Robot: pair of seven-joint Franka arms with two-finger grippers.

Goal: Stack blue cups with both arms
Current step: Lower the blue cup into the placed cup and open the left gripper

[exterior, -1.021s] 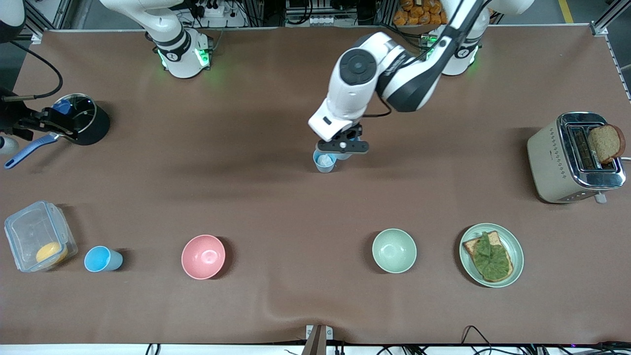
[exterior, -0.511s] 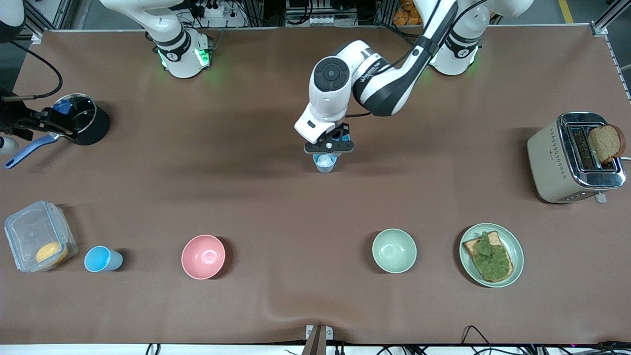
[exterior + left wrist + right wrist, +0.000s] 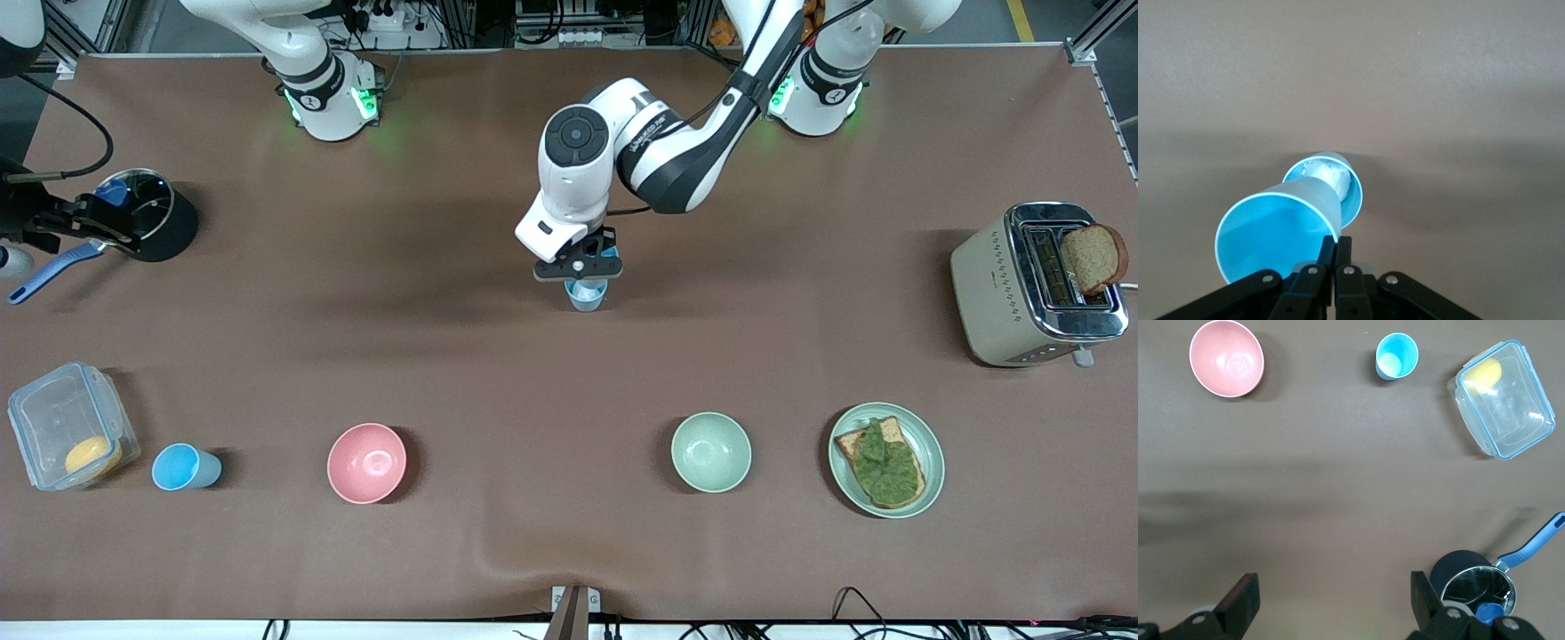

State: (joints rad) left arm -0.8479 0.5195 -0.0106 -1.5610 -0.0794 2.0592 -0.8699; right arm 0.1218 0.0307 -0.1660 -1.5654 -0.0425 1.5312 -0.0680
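Observation:
My left gripper is shut on the rim of a blue cup and holds it tilted over the middle of the table. Its base hangs right over the mouth of a second blue cup, which stands upright with something white inside. I cannot tell whether the two touch. A third blue cup stands near the front edge toward the right arm's end and also shows in the right wrist view. My right gripper is open and empty, high over bare table beside the pot. It is at the left edge of the front view.
A pink bowl, a pale green bowl and a plate with toast line the front. A clear lidded box stands beside the third cup. A black pot is at the right arm's end, a toaster at the left arm's.
My left gripper has lowered the held cup and moved it slightly toward the right arm's end, over the standing cup. The right arm has not moved.

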